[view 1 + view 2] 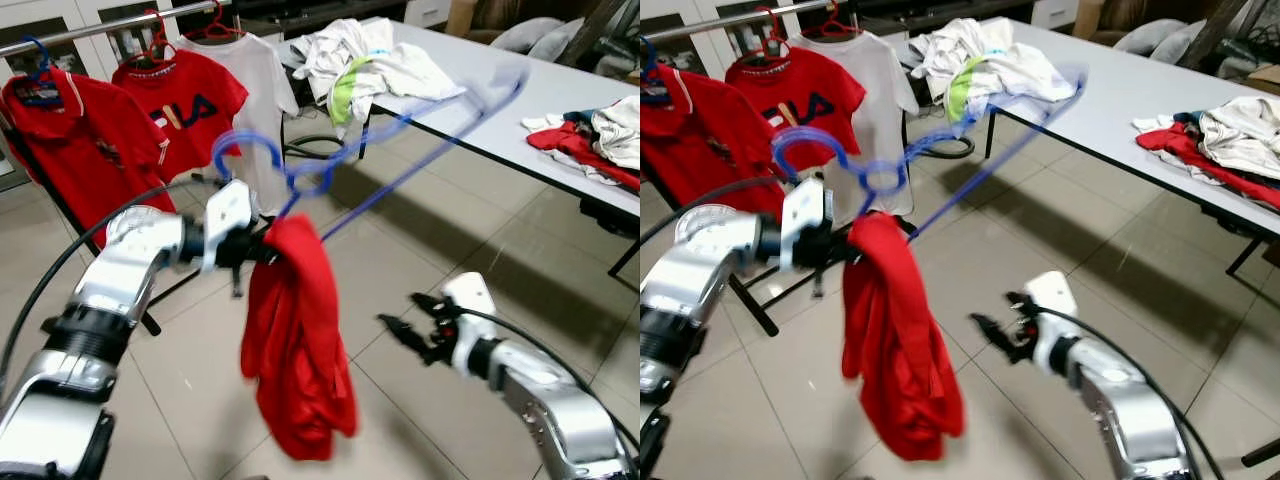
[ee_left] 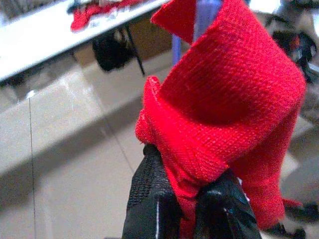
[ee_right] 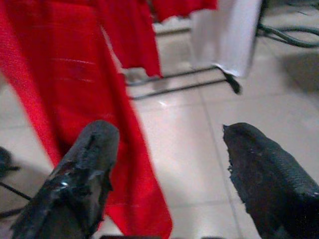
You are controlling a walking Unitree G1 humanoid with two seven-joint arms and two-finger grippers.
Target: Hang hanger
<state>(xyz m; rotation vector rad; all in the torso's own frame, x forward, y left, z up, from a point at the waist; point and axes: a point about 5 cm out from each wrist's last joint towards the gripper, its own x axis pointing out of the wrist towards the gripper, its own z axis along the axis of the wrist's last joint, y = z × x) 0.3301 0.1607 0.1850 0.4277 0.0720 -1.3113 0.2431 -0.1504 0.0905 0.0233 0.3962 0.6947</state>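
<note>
hanging from the left gripper (image 1: 268, 250) is a red garment (image 1: 295, 340), bunched at its top where the two black fingers (image 2: 152, 199) pinch the cloth tight, as the left wrist view shows close up; the rest of the cloth droops straight down over the tiled floor (image 1: 400, 260). a blue hanger (image 1: 300, 170) rises out of the same bunch of cloth, its hook curling up and toward the robot's left just above the gripper, while its long arm streaks away, blurred, up and to the right toward the white table (image 1: 540, 100). the right gripper (image 1: 405, 325) is held low in front of the robot, to the right of the dangling garment and apart from it, with its fingers (image 3: 84, 169) spread wide and nothing between them; the right wrist view looks past them at the red cloth and the floor. behind the left arm stands a clothes rail (image 1: 100, 25) with two red shirts (image 1: 180, 105) and a white shirt (image 1: 262, 90) already on hangers, the farther red one printed with dark letters. on the table lie a heap of white and green clothes (image 1: 365, 65) at the near end and a second pile of red and white clothes (image 1: 600, 140) further along to the right
</note>
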